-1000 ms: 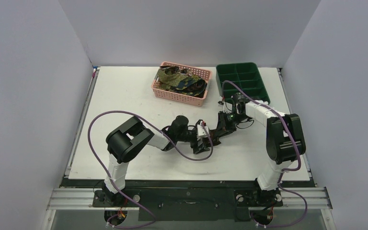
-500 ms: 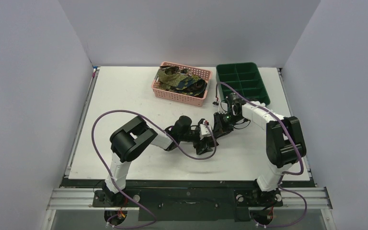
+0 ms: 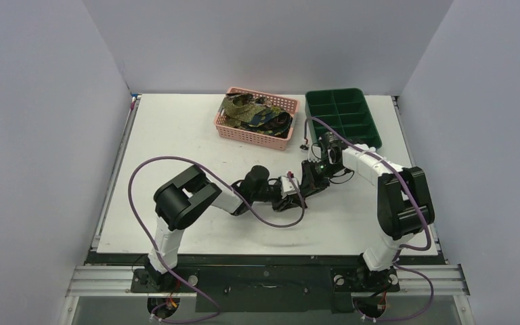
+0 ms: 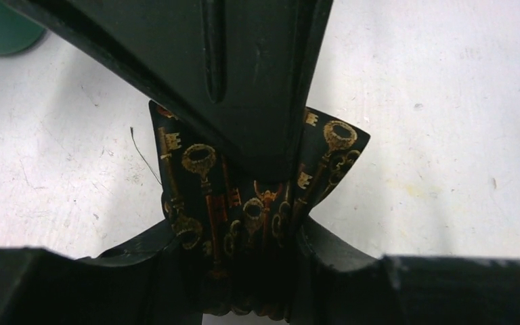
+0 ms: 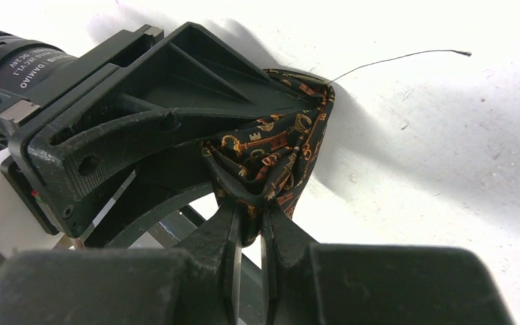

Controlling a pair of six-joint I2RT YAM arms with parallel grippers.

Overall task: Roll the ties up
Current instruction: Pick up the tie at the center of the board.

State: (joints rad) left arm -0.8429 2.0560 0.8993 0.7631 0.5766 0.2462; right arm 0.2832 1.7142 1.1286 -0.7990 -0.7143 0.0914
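A small rolled tie [image 4: 257, 203], dark with gold and red keys, sits between both grippers just above the table's middle. My left gripper [image 4: 240, 233] is partly open around the roll, one finger pressed against each side. My right gripper [image 5: 252, 206] is shut on a fold of the same tie [image 5: 277, 152], pinching it from the opposite side. In the top view the left gripper [image 3: 290, 191] and the right gripper [image 3: 309, 177] meet tip to tip and hide the tie. More ties [image 3: 254, 112] lie heaped in the pink basket.
The pink mesh basket [image 3: 250, 134] stands at the back centre of the white table. Beside it at the back right is the dark green compartment tray [image 3: 342, 115]. A loose thread [image 5: 393, 59] trails from the tie across the table. Purple cables loop around both arms.
My left gripper was wide open, shifted slightly toward the right gripper, then closed partway on the rolled tie. The right gripper kept its pinch and moved a little to the left.
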